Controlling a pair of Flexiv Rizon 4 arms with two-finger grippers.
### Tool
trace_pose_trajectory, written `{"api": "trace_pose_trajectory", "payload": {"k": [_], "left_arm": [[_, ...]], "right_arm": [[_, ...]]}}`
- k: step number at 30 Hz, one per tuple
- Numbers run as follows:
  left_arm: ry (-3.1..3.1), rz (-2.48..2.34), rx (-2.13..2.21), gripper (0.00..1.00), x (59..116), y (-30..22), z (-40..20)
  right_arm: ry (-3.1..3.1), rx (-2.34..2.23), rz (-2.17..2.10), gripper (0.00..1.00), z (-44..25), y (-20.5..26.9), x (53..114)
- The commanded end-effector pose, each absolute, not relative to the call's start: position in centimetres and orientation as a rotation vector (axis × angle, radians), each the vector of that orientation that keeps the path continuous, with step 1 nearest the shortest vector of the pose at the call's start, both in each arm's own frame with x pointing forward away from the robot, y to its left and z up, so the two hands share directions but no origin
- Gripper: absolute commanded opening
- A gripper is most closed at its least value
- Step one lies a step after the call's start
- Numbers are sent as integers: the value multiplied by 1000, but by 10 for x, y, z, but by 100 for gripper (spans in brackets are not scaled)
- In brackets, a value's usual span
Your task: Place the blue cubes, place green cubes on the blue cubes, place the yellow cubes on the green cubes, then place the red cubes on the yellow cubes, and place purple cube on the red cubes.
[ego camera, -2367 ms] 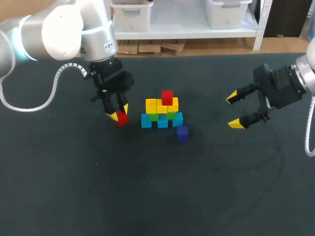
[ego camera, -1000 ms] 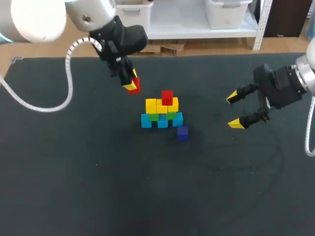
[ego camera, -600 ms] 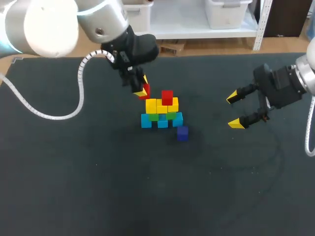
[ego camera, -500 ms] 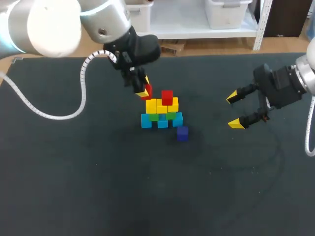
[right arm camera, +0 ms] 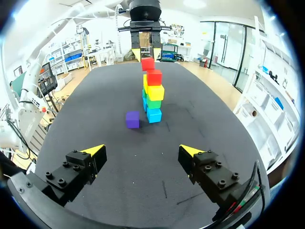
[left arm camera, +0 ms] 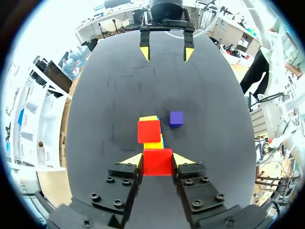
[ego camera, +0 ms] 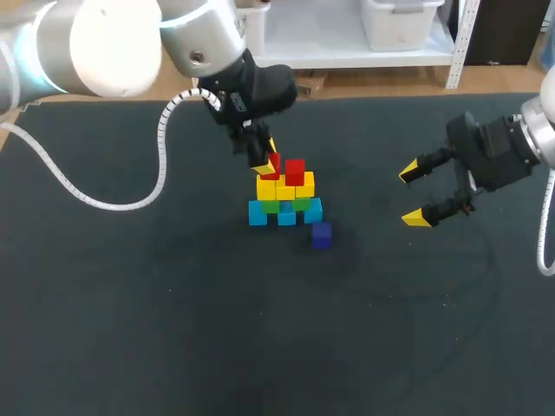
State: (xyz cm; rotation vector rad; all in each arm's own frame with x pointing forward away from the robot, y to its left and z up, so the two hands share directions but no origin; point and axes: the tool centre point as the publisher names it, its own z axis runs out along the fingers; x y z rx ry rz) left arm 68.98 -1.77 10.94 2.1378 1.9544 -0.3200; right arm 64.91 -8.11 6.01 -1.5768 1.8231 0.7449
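Observation:
A stack stands mid-table: blue cubes [ego camera: 286, 214] at the base, green cubes [ego camera: 270, 206] on them, yellow cubes [ego camera: 266, 186] above, and one red cube [ego camera: 295, 172] on the right yellow cubes. My left gripper [ego camera: 267, 165] is shut on a second red cube [left arm camera: 157, 161], held just over the stack's left yellow cube, beside the placed red cube [left arm camera: 149, 131]. A purple cube [ego camera: 322, 235] lies on the mat next to the stack's right front corner. My right gripper [ego camera: 416, 195] stands open and empty well to the right, facing the stack [right arm camera: 152, 95].
A dark mat [ego camera: 173, 329] covers the table. From the right wrist view the purple cube [right arm camera: 132, 119] lies between that gripper [right arm camera: 143, 152] and the stack, a little to one side.
My left gripper has carried the red cube up from the mat left of the stack and rightwards, until it is over the stack's left side. The right arm has not moved.

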Motion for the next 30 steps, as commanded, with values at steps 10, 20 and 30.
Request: {"api": "trace_pose_trajectory", "payload": {"k": [10, 20, 30], "left_arm": [[1963, -338, 2151, 0, 697, -23, 103], [1978, -346, 2147, 0, 699, -24, 100], [1982, -354, 2148, 0, 699, -24, 97]], "right_arm": [[1820, -1576, 747, 100, 59, -81, 650], [1820, -1576, 747, 100, 59, -81, 650], [1820, -1576, 747, 100, 59, -81, 650]]}}
